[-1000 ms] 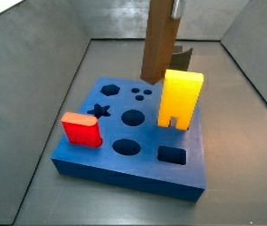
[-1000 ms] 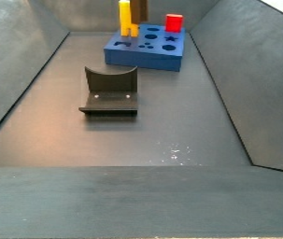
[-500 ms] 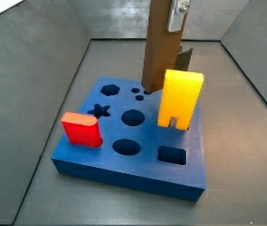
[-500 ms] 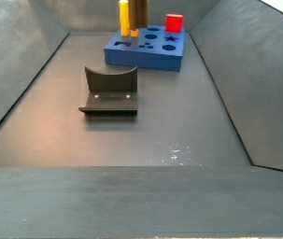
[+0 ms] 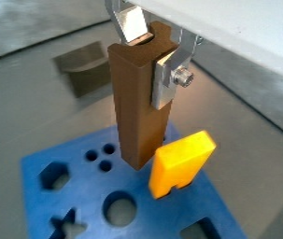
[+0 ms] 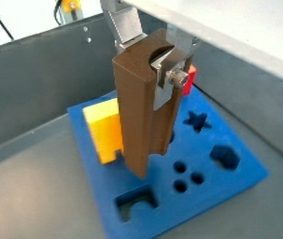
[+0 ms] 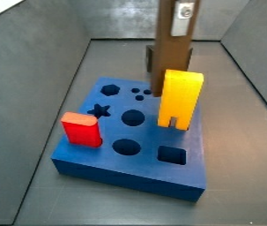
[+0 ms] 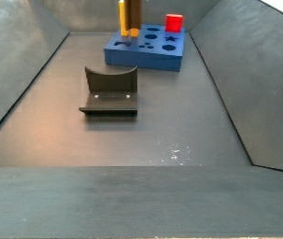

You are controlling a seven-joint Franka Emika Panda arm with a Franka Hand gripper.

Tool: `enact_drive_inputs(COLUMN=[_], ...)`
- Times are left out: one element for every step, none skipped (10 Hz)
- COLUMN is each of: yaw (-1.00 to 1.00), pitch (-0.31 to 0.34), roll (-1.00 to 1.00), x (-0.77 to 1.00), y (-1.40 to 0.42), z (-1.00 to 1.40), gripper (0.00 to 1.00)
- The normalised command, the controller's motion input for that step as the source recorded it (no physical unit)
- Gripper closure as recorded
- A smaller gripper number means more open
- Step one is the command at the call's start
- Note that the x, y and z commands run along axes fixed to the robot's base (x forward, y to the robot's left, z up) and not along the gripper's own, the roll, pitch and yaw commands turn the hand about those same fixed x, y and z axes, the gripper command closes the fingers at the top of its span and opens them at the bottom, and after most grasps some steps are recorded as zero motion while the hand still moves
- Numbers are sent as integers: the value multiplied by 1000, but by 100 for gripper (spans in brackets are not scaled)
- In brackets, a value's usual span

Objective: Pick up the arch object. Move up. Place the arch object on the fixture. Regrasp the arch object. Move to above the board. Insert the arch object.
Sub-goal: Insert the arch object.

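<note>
The arch object (image 5: 137, 103) is a long brown block with a curved cut-out in its upper end. It hangs upright from my gripper (image 5: 150, 51), which is shut on that end; one silver finger (image 5: 169, 79) presses its side. In both wrist views its lower end hovers above the blue board (image 5: 88, 191), close beside the yellow block (image 5: 178, 163). The arch object (image 6: 144, 112) shows in my gripper (image 6: 154, 51) above the board (image 6: 219, 182). In a side view the arch object (image 7: 171, 48) stands behind the yellow block (image 7: 181, 99). The dark fixture (image 8: 108, 91) sits bare on the floor, apart from the board (image 8: 147, 56).
A red block (image 7: 81, 129) stands at one corner of the board (image 7: 112, 163), and the tall yellow block (image 6: 103, 131) stands in another hole. Star, round and square holes are open. Grey walls enclose the floor on all sides.
My gripper has turned the arch object over the board's far part, and it is still right behind the yellow block. The grip is unchanged.
</note>
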Motion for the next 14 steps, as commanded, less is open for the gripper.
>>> enact_drive_inputs(yaw=[-626, -674, -723, -791, -809, -46, 0, -554, -651, 0, -191, -277, 0, 0], pitch=[0, 0, 0, 0, 0, 0, 0, 29, 36, 0, -16, -33, -20, 0], roll=[-231, -90, 0, 33, 11, 0, 0, 0, 0, 0, 0, 0, -33, -1], x=[571, 526, 423, 291, 294, 23, 0, 134, 171, 0, -214, -351, -11, 0], y=[91, 191, 266, 220, 194, 0, -9, 331, 334, 31, -37, -120, 0, -20], z=[-34, -269, -434, -500, -451, 0, -63, -220, -231, 0, -249, -303, -51, -17], gripper=[100, 100, 100, 100, 100, 100, 100, 100, 100, 100, 100, 100, 100, 100])
